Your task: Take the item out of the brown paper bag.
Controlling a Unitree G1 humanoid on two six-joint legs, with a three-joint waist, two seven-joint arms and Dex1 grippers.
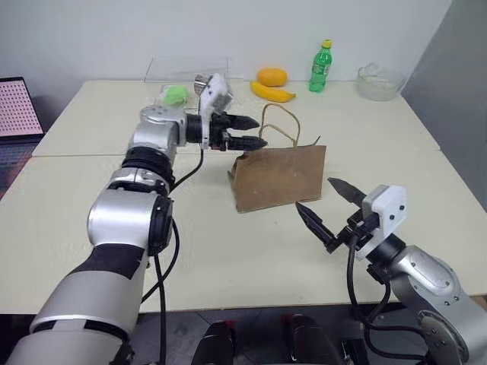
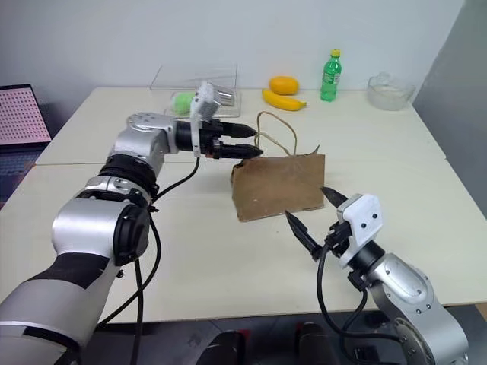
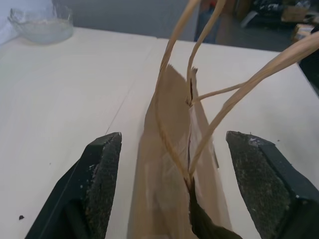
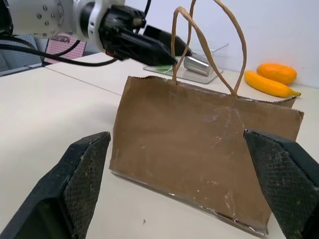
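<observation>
Brown paper bag (image 1: 278, 179) upright mid-table (image 1: 91, 198), loop handles (image 1: 280, 122) standing up, mouth nearly closed; contents hidden, so the item's place cannot be told. Left gripper (image 1: 257, 132) level at the bag's top left corner, just beside the handles, jaws apart and holding nothing. Right gripper (image 1: 329, 205) near the bag's lower right, jaws wide apart, empty. Behind the bag: clear box (image 1: 186, 70), orange (image 1: 272, 76), banana (image 1: 272, 92), green bottle (image 1: 321, 67), glass bowl (image 1: 379, 82).
</observation>
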